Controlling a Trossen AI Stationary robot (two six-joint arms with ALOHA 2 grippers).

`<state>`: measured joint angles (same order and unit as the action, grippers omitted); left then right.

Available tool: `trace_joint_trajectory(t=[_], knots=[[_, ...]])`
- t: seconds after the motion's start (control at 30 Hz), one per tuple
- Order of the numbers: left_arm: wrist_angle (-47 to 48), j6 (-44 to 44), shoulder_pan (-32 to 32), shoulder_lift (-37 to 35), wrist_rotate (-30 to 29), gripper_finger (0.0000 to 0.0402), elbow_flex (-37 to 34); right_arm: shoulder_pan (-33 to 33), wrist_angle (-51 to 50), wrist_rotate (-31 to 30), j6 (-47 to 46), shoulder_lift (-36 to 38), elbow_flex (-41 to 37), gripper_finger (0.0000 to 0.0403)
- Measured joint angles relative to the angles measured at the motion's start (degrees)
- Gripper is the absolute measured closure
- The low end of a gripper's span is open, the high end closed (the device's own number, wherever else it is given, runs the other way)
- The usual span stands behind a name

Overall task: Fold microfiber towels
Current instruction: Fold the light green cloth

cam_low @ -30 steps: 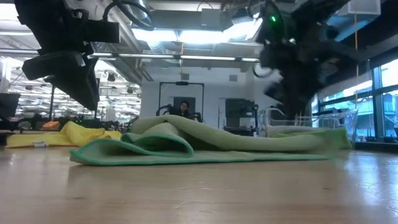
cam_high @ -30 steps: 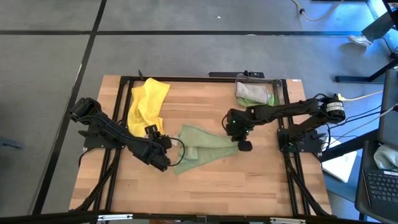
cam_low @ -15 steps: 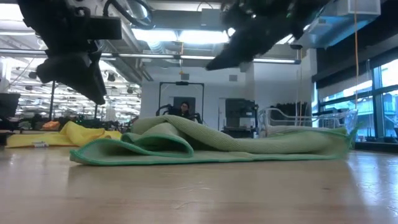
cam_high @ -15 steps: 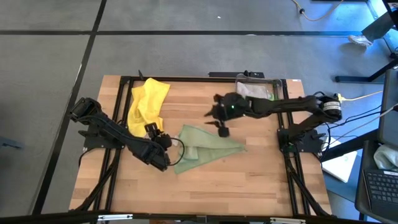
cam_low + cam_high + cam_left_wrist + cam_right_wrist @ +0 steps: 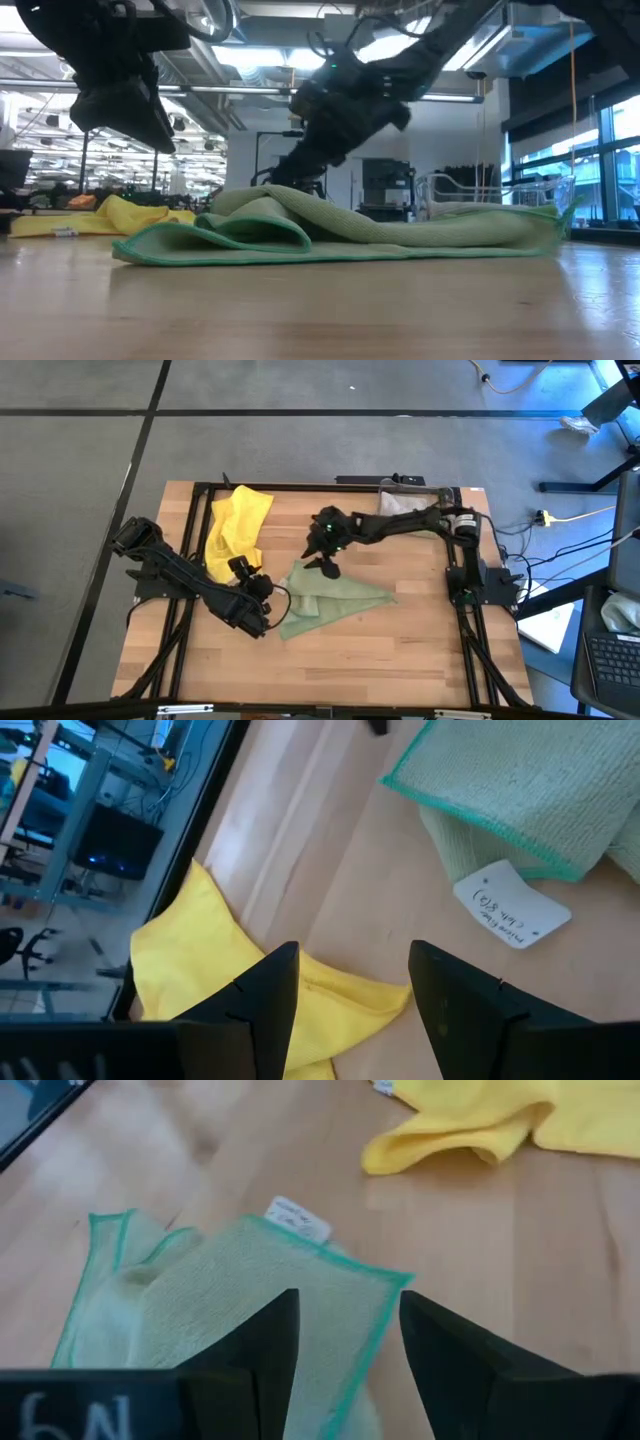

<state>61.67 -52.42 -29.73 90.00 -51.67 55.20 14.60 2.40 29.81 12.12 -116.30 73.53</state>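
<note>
we find the right gripper (image 5: 327, 565) open and empty, hanging just over the far corner of the pale green towel (image 5: 335, 598), whose long axis runs across the desk (image 5: 400, 650) toward the right. the left gripper (image 5: 262, 592), also open and empty, waits beside the towel's near-left end. soft, napped, rumpled folds; the yellow towel (image 5: 236, 525) lies crumpled beyond.

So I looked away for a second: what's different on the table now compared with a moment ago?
The right gripper let go of the green towel at its right corner and swung across to its far left corner, fingers open above it. The left gripper rose a little; the yellow towel and green towel stayed put.
</note>
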Motion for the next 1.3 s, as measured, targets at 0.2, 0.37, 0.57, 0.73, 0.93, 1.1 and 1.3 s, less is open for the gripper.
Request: trace_joint_trajectory(t=[0.2,0.37,0.57,0.73,0.93,1.1,1.3], knots=[[-0.40,-0.09,-0.29,0.00,-0.55,0.0217,0.00,1.47,-6.37,3.57,0.33,-3.63,8.76,0.0226],[-1.14,-0.13,-0.29,0.00,-2.91,0.0217,0.00,3.13,-11.24,7.53,-1.24,-8.32,12.29,0.0225],[-1.29,-0.13,-0.29,0.00,-3.47,0.0217,0.00,3.18,-10.72,10.88,-2.66,-10.94,13.67,0.0225],[-1.25,0.00,-0.29,0.00,-3.72,0.0217,0.00,3.17,-9.60,14.38,-3.10,-10.87,13.80,0.0226],[-1.28,-0.05,-0.29,0.00,-3.94,0.0217,0.00,1.89,-11.46,12.93,-1.37,-10.87,13.80,0.0227],[-1.30,-0.09,-0.29,0.00,-3.94,0.0217,0.00,0.58,-11.59,12.71,1.72,-10.87,13.78,0.0256],[-1.30,-0.11,-0.29,0.00,-3.95,0.0217,0.00,0.06,-10.82,9.94,4.58,-10.85,13.76,0.0338]])
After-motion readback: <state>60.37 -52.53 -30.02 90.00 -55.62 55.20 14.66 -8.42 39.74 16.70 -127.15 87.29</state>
